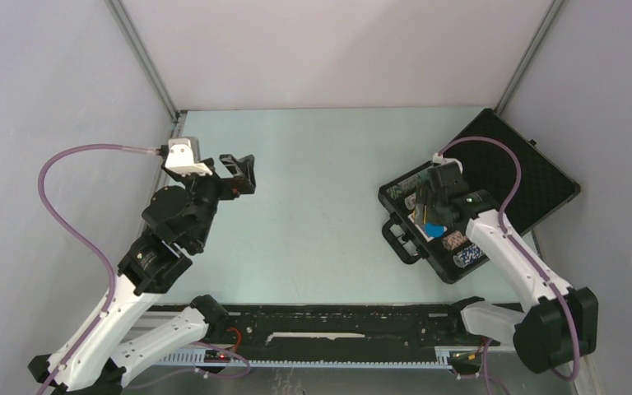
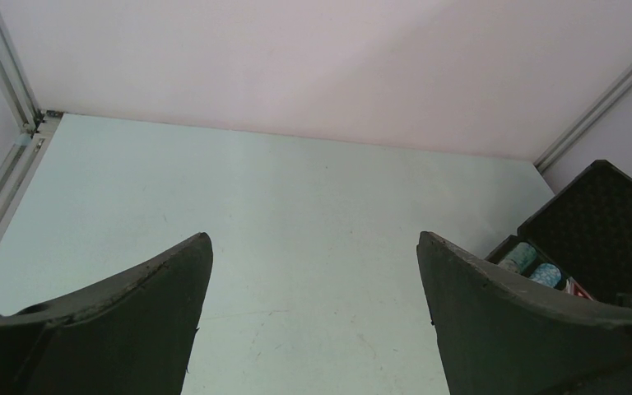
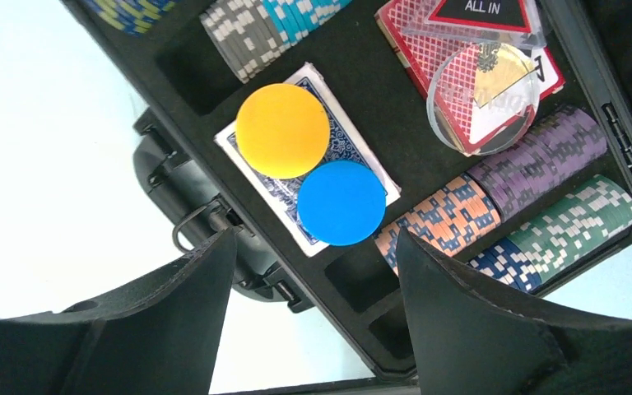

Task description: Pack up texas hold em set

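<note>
Left gripper [image 2: 314, 239], right gripper [image 3: 314, 237], jaws wide apart

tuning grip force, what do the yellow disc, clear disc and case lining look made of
Yellow disc: likely plastic, matte and opaque; flat even colour, no glare.
Clear disc: probably acrylic, glossy; the red card back shows through it and its rim catches light.
Case lining: seems to be black foam, dull, with cut-out slots shaped around the chips.
</note>
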{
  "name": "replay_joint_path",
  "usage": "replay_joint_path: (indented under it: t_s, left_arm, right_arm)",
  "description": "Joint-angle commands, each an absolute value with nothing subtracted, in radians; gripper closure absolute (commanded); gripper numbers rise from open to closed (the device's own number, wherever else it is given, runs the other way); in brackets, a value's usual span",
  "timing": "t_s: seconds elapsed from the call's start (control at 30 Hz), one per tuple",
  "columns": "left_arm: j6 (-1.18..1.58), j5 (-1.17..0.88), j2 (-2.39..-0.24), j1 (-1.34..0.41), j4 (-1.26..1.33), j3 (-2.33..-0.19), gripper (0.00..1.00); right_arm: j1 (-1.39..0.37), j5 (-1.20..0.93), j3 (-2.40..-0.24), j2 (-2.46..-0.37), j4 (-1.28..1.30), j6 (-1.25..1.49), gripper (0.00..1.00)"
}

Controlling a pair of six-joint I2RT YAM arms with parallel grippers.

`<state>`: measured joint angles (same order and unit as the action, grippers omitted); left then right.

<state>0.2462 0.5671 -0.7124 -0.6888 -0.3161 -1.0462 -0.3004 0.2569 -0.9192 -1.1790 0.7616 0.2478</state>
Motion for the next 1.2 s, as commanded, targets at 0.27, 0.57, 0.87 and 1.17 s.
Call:
replay_joint_path:
  t_s: [0.27, 0.57, 0.87, 1.17]
  left_arm:
    - [0.281, 0.518, -0.660, -0.698, -0.289, -1.033, 0.00]
    - [0.274, 0.509, -0.595, -0.719, -0.268, -1.023, 0.00]
    - [0.234, 0.551, -0.606, -0.753, -0.236, -0.996, 0.00]
    - [0.156, 0.636, -0.650, -0.795, -0.223, -0.989, 0.00]
  right_arm:
    - [-0.272, 0.466, -0.953, -1.009, 0.594, 0.429, 0.20]
    - [-0.044, 0.710, -0.962, -1.030, 0.437, 0.745, 0.00]
    - [0.214, 0.594, -1.026, -1.159, 0.227, 0.798, 0.00]
    - [0.304, 0.153, -1.212, -1.401, 0.073, 0.349, 0.05]
